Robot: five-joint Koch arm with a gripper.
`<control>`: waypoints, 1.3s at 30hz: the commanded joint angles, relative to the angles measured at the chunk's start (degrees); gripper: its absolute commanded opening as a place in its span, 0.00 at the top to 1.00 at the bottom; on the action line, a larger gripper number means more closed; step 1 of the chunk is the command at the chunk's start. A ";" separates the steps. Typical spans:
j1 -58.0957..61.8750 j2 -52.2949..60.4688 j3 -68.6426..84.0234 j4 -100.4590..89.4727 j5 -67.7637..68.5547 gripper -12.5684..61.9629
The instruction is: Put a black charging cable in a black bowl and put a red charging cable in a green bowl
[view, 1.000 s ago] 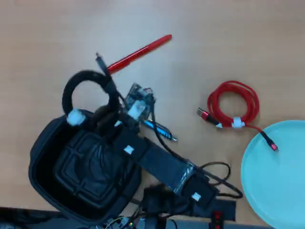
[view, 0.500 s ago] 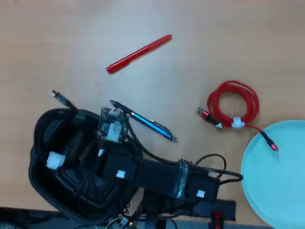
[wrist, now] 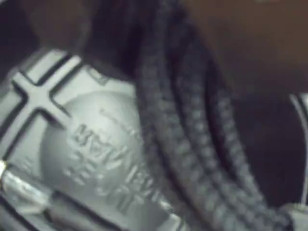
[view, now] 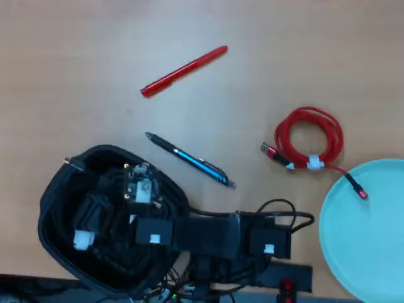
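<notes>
Black cable [wrist: 192, 130] down inside black bowl [view: 53, 196], arm over it. Gripper [view: 95, 221] state: cannot tell. Likely release next, then fetch red cable [view: 309, 136] beside green bowl [view: 372, 252].
</notes>
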 commanded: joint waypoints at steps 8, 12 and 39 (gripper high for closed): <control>-0.79 2.02 -0.44 -9.05 -1.67 0.91; -1.58 1.49 1.49 -9.84 -1.67 0.89; -3.87 -9.23 3.16 -5.80 -1.23 0.30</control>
